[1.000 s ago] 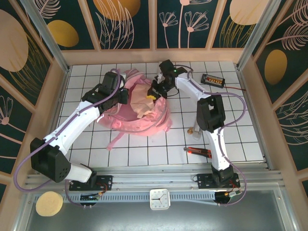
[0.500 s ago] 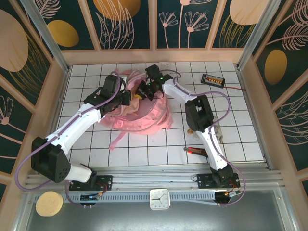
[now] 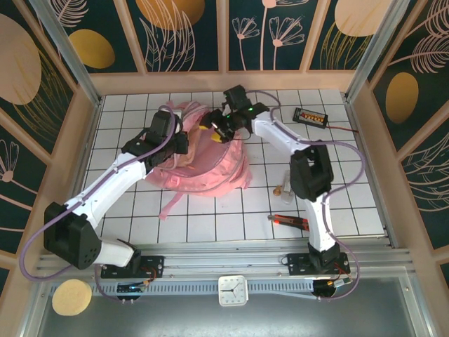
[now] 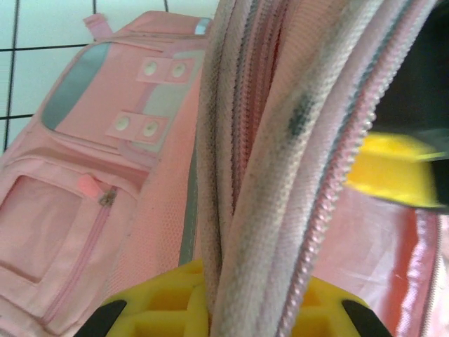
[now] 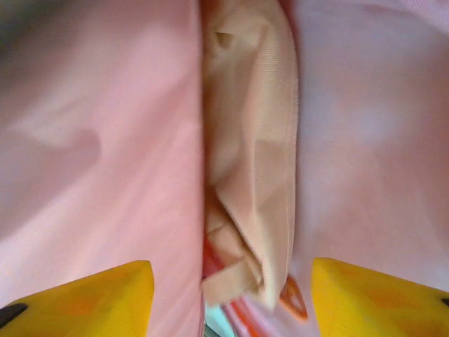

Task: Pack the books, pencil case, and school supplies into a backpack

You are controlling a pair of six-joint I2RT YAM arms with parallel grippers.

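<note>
The pink backpack (image 3: 210,165) stands mid-table with its mouth facing up. My left gripper (image 3: 178,144) is shut on its zippered rim (image 4: 280,161), and the yellow fingertips (image 4: 158,302) pinch the folded fabric. My right gripper (image 3: 212,132) hangs over the opening, open, with its yellow fingers (image 5: 91,295) wide apart. Between them the pale pencil case (image 5: 252,140) stands loose, wedged between the backpack's pink inner walls (image 5: 105,140). Something with red and teal print peeks out under the pencil case. The books are hidden.
A black wired box with orange buttons (image 3: 311,116) sits at the back right. Small clear pieces (image 3: 284,188) and a red-and-black tool (image 3: 289,221) lie beside the right arm. Loose pink straps (image 3: 168,203) trail towards the front. Wooden walls surround the tiled table (image 3: 351,168).
The right gripper has gone from shut to open, letting go of the pencil case inside the backpack, after swinging left over the opening. The left gripper has kept its hold on the rim.
</note>
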